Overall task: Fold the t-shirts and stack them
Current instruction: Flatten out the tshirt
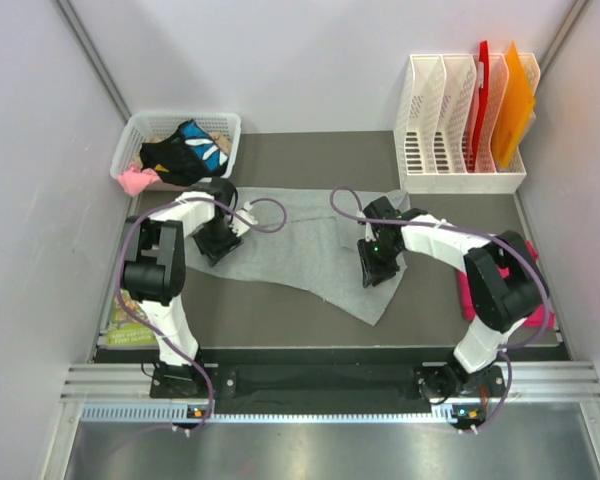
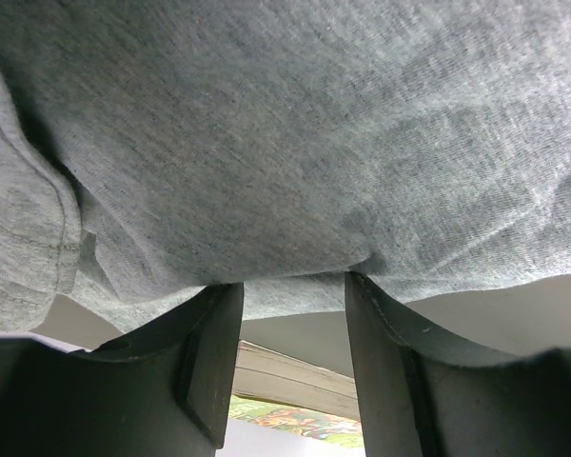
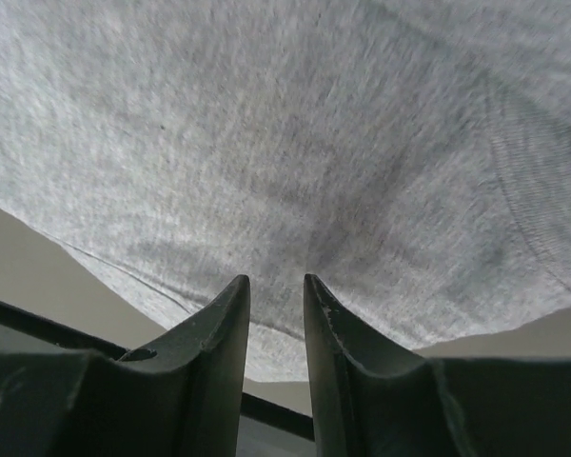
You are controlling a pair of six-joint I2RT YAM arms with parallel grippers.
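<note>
Two pincers are at work. The left pincer [image 1: 218,243] has its fingers [image 2: 209,362] well apart, and a sagging fold of the grey shirt [image 1: 300,238] lies across their tips. The right pincer [image 1: 378,265] has its fingers [image 3: 219,352] near each other with a slim gap. Their tips rest against the same cloth close to its hem, but I cannot tell whether they pinch it.

Two shirts lie on the table [image 1: 280,310]. Near the right edge, the pink shirt [image 1: 466,298] sits folded under the right arm's elbow, apart from both pincers. The grey shirt is spread flat across the middle, with the left pincer on its left end and the right pincer on its right side, above the corner that points toward the near edge.

One booklet [image 1: 130,318] lies at the near left corner. One white basket [image 1: 220,118] holding a heap of mixed clothes stands in the far left corner. One white rack [image 1: 460,175] stands in the far right corner, holding two folders: one red folder [image 1: 482,80] and one orange folder [image 1: 515,100].
</note>
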